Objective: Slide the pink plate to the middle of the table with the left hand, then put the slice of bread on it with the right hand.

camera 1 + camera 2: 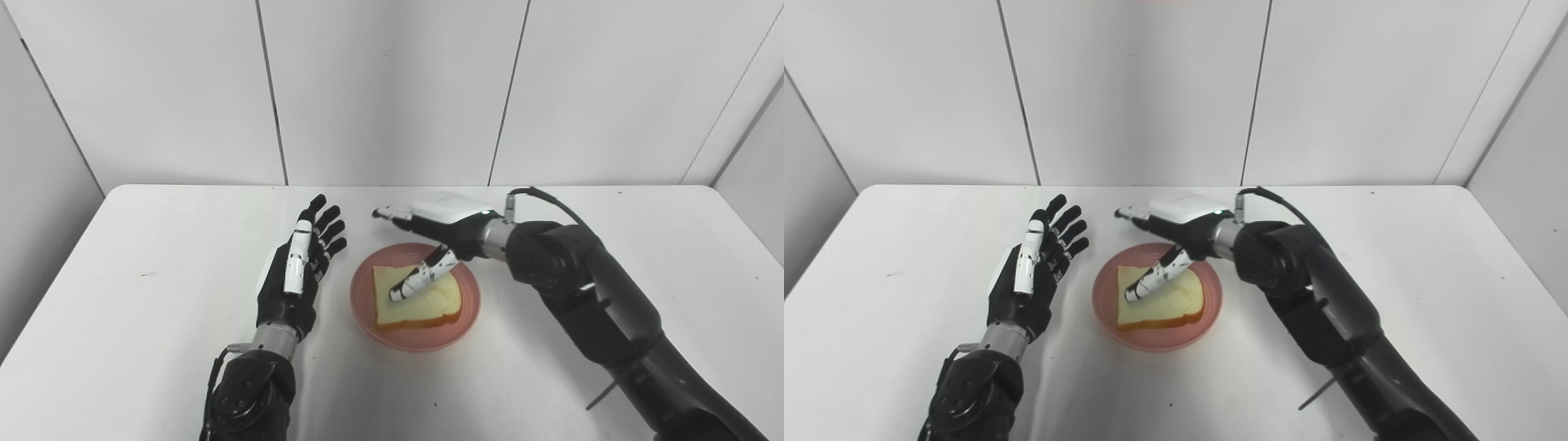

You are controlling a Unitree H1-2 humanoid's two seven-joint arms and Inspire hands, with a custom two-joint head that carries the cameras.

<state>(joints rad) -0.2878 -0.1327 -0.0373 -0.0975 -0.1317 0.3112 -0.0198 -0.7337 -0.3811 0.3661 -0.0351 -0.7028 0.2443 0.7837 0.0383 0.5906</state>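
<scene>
The right hand is hovering over the far edge of the round pink plastic plate, fingers spread and holding nothing, its thumb reaching down to or just above the square slice of white bread with a tan crust, which is lying flat inside the plate near the table's middle. The left hand is waiting just left of the plate, open and apart from it. The bread is looking light, soft and easily dented, best taken by opposite crust edges, while the smooth white table, probably letting the plate slide, is sitting among plain pale wall panels.
</scene>
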